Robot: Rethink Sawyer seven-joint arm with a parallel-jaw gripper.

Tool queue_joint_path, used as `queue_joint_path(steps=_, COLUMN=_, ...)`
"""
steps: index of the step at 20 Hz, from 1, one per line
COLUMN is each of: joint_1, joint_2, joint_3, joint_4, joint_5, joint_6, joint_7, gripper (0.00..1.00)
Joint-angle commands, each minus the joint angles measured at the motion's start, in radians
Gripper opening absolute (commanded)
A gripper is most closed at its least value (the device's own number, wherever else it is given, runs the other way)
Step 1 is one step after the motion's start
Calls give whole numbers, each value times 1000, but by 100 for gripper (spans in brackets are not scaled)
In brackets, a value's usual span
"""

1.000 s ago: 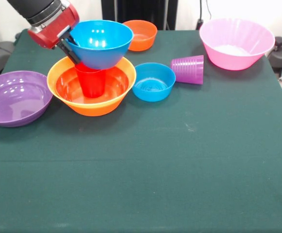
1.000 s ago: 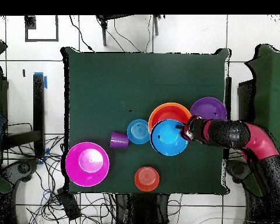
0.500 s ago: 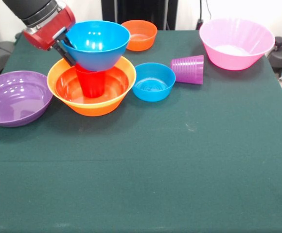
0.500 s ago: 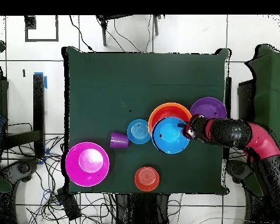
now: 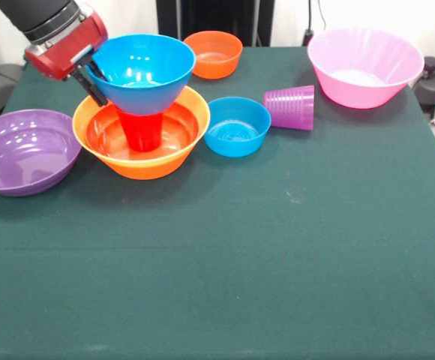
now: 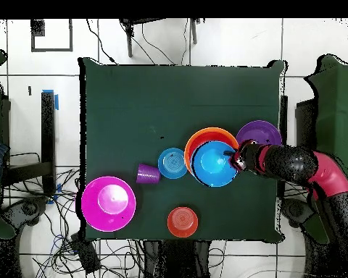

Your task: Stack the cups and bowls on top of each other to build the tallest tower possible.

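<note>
front / tower: I've got the orange bowl point(image 5: 141, 135) as base, a red-orange bowl nested in it, red cup point(image 5: 141, 129) upright in the middle. Cup gives height, that's why it stands there.
front / blue bowl: big blue bowl point(image 5: 142, 69) sits over the red cup, foot right at the cup mouth; can't tell if it rests there or hangs just above. Looks level, roughly centred.
front / gripper: gripper point(image 5: 91, 77) clamped on the blue bowl's rim at the picture's left, one finger inside the wall, one outside. Rim pinch keeps the bowl upright while I line it up.
front / arm: comes in from top left, wrist tilted, fingers angled down toward the bowl.
front / loose pieces: purple bowl point(image 5: 24, 150) left of tower, small blue bowl point(image 5: 237, 126) just beside it on the right, purple cup point(image 5: 291, 107) on its side, small orange bowl point(image 5: 214, 53) behind, pink bowl point(image 5: 364, 67) far right corner. All on the desk point(image 5: 277, 255), not yet stacked.
overhead / tower: blue bowl covers most of the orange bowl, orange rim showing as a crescent, so slightly off-centre, I judge.
overhead / arm: reaches across from the right edge, passes by the purple bowl, gripper at the blue bowl's rim.
overhead / stage: I judge blue bowl placement in progress, release next if it seats.
</note>
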Motion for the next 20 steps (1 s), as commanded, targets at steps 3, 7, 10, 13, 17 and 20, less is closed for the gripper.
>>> queue_joint_path(steps=3, joint_1=42, joint_2=-5, joint_3=-94, joint_4=-97, joint_5=-121, joint_6=62, joint_7=-275, gripper=0)
queue_joint_path(steps=7, joint_1=-23, joint_2=-5, joint_3=-96, joint_4=-118, joint_5=-118, joint_6=90, joint_7=-349, gripper=0)
queue_joint_path(steps=10, joint_1=-24, joint_2=-9, joint_3=-101, joint_4=-120, joint_5=-104, joint_6=100, joint_7=-316, gripper=100)
queue_joint_path(steps=13, joint_1=-12, joint_2=-21, joint_3=-109, joint_4=-112, joint_5=-106, joint_6=125, joint_7=-305, gripper=100)
queue_joint_path(steps=17, joint_1=-15, joint_2=-13, joint_3=-97, joint_4=-97, joint_5=-98, joint_6=119, joint_7=-298, gripper=100)
queue_joint_path(steps=20, joint_1=-10, joint_2=-23, joint_3=-90, joint_4=-87, joint_5=-85, joint_6=128, joint_7=-280, gripper=100)
